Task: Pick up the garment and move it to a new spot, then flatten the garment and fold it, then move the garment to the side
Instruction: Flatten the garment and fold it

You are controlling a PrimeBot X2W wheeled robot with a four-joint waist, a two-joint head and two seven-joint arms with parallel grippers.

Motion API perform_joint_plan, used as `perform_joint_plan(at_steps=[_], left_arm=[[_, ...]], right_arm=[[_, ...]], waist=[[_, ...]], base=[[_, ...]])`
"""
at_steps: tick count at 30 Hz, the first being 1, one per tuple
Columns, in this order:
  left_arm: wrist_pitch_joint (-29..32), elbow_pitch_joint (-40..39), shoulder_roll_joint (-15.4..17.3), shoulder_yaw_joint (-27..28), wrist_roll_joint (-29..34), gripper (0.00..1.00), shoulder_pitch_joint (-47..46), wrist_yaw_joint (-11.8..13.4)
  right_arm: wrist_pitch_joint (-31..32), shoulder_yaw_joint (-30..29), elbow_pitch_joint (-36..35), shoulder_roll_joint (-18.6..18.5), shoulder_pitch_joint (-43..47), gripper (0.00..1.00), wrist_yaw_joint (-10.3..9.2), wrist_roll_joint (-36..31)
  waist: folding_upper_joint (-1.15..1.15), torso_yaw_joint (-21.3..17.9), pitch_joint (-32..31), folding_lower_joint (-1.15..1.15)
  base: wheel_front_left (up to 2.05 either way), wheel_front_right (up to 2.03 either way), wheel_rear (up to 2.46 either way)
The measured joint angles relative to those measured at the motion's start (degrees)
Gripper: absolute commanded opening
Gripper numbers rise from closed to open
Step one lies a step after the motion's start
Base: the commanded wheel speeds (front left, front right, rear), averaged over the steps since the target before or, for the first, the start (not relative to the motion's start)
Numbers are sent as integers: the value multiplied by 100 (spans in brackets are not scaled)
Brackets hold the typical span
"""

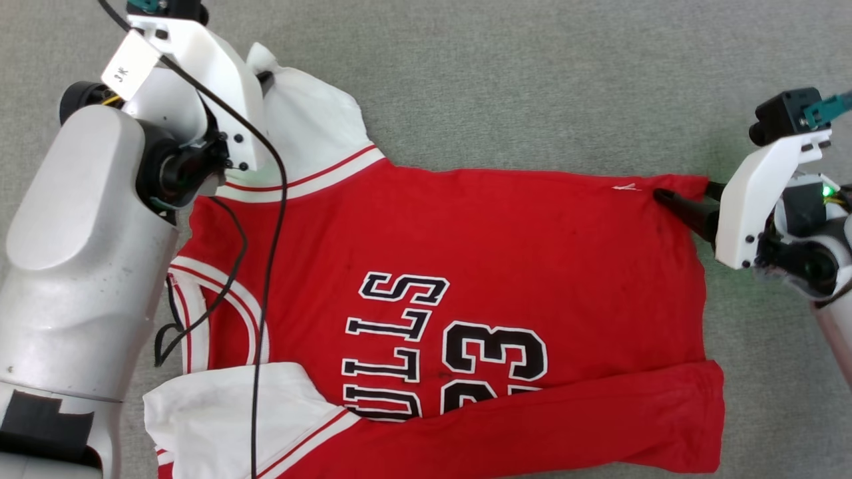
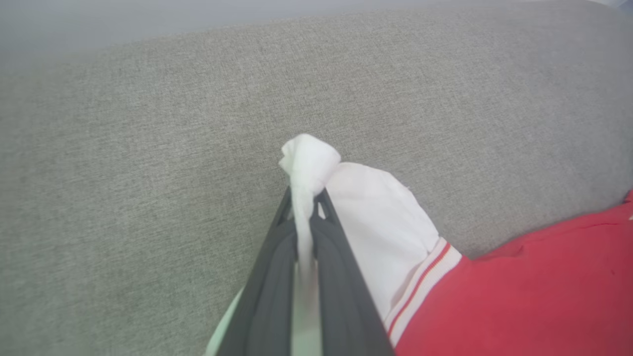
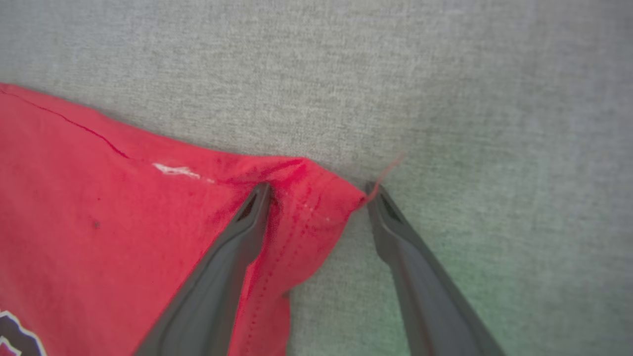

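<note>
Garment point(image 1: 506, 246) lies spread on the grey cloth surface point(image 1: 532, 73), chest side up, collar end toward the robot's L, hem end toward its R. Body is red w/ black-and-white lettering point(image 1: 399, 332) & a "23" point(image 1: 496, 356), both sideways in the head view. The near long edge is folded over onto the front as 1 red strip point(image 1: 566, 419), covering the lower part of the letters & digits. Near sleeve point(image 1: 219, 406), white w/ red-striped trim, sits at the lower L of the head view.

L gripper point(image 2: 302, 205): fingers pressed together, pinching the tip of the far sleeve point(image 1: 319, 126). In the L wrist view a small wad of white cloth bulges out past the fingertips & a thin band of it runs down btwn the 2 dark fingers; the sleeve trails back to the striped trim & red body at that view's right. In the head view the L wrist mount covers the fingers, & a black cable point(image 1: 269, 266) from that arm hangs across the collar area.

R gripper point(image 3: 317, 190): fingers spread wide, nothing pinched. It sits at the far hem corner point(image 1: 692, 185). In the R wrist view 1 finger point(image 3: 232, 247) lies on the red cloth just inside the corner; the other rests on the grey surface just beside it, w/ a loose red thread point(image 3: 388, 170) at its tip. Cloth btwn them is slightly rumpled. A small white mark point(image 1: 626, 188) shows on the far edge near that corner
</note>
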Motion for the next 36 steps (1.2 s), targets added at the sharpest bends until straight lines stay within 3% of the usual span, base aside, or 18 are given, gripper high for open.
perform_joint_plan(at_steps=[4,5,6,7,12,22,30,36], left_arm=[[-91,2,-52,-24,-2,0,-23,-47],[-100,9,-52,-27,-5,0,-24,-53],[-110,22,-52,-27,-13,0,-24,-71],[-140,31,-52,-29,-19,0,-24,-77],[-337,102,-24,8,-57,0,-10,-110],[-947,8,85,242,-212,0,504,-124],[-1371,-424,197,391,-417,0,1714,-67],[-1512,-882,308,441,-566,0,2859,107]], right_arm=[[448,213,383,-37,-262,100,0,194],[552,263,452,-46,-328,45,0,227],[608,305,487,-55,-378,9,-1,261],[626,321,536,-56,-403,0,-1,323],[458,506,617,-77,-522,0,0,425],[-654,359,169,-304,-567,0,2,255],[-1170,86,-165,-361,370,0,1,-42],[-1391,-131,-391,-209,1330,0,1,-259]], waist=[[0,91,83,-1],[-1,105,93,-1],[-1,115,99,0],[-1,120,102,-1],[0,126,37,0],[0,183,-424,0],[0,259,-980,0],[0,301,-1393,0]], base=[[0,0,0],[0,0,0],[0,0,0],[0,0,0],[0,0,0],[0,0,0],[0,0,0],[0,0,0]])
